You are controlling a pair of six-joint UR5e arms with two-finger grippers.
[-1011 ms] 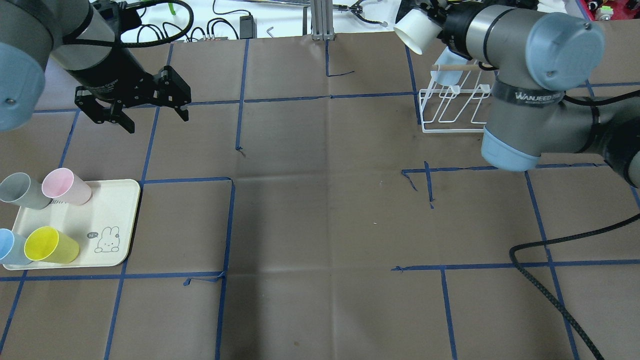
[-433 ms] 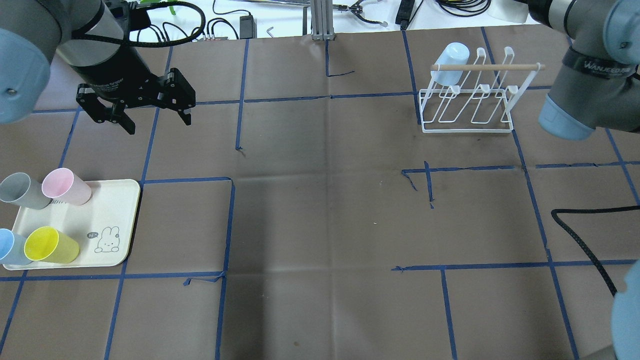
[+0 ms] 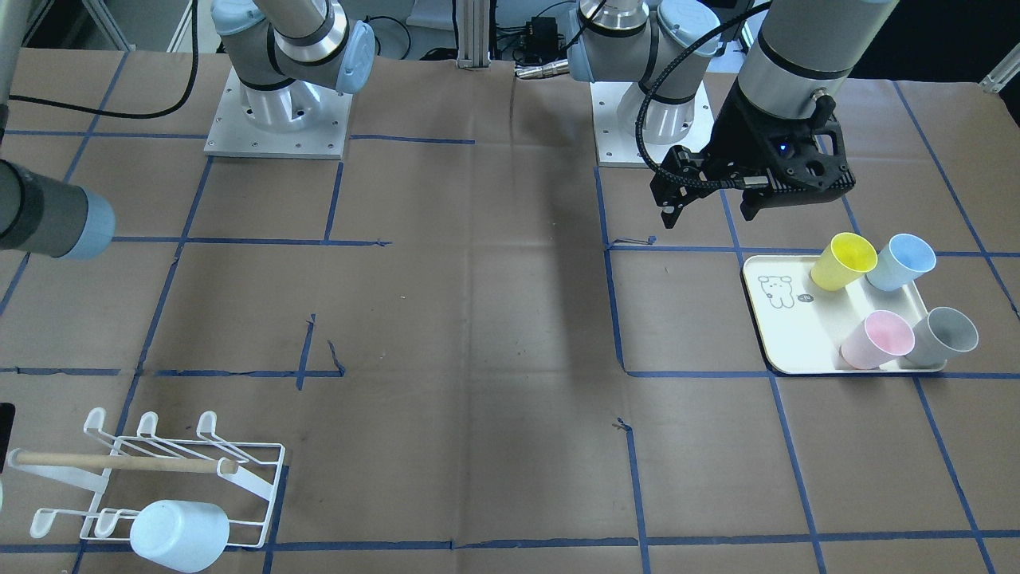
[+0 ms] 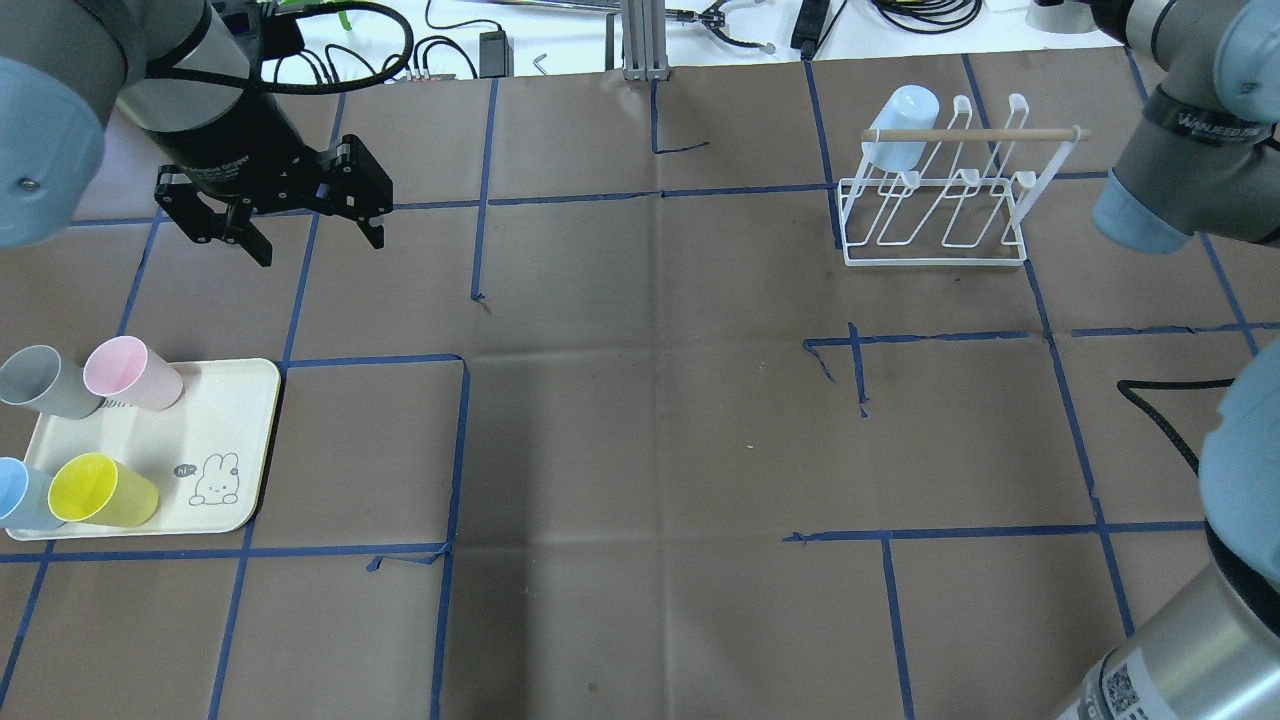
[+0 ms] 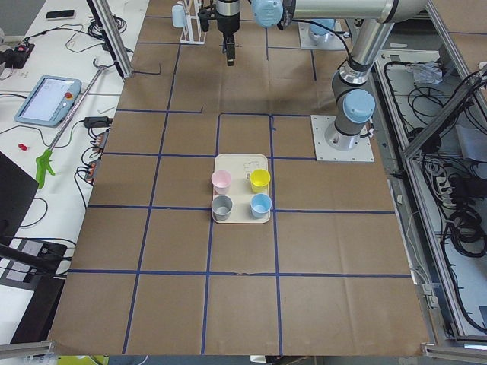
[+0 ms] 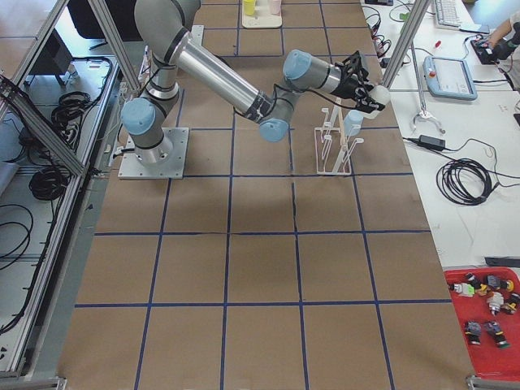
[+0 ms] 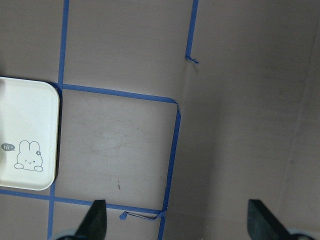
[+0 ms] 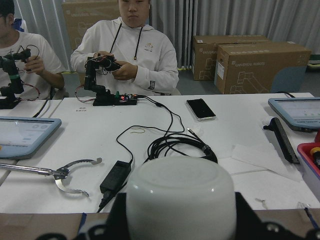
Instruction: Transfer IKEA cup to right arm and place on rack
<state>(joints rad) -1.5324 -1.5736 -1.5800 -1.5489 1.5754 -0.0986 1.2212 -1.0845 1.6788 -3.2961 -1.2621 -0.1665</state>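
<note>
Brown-papered desk (image 4: 640, 400) underneath, blue tape grid. Risking, likely, rim snagging on dowel handle (image 4: 975, 133) or prong, tipping light rack (image 4: 935, 262), jostling pale blue cup (image 4: 903, 125) already hung. Clamping white IKEA cup (image 8: 180, 190) in right gripper (image 8: 181, 220), aloft beyond rack. Holding left gripper (image 4: 315, 240) wide apart, empty.

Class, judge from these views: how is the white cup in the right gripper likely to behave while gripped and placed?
The white cup shows glossy highlights, so it is probably smooth and might slip in the right gripper. Seemingly plastic, it is likely light; its round wall could let it roll.
</note>
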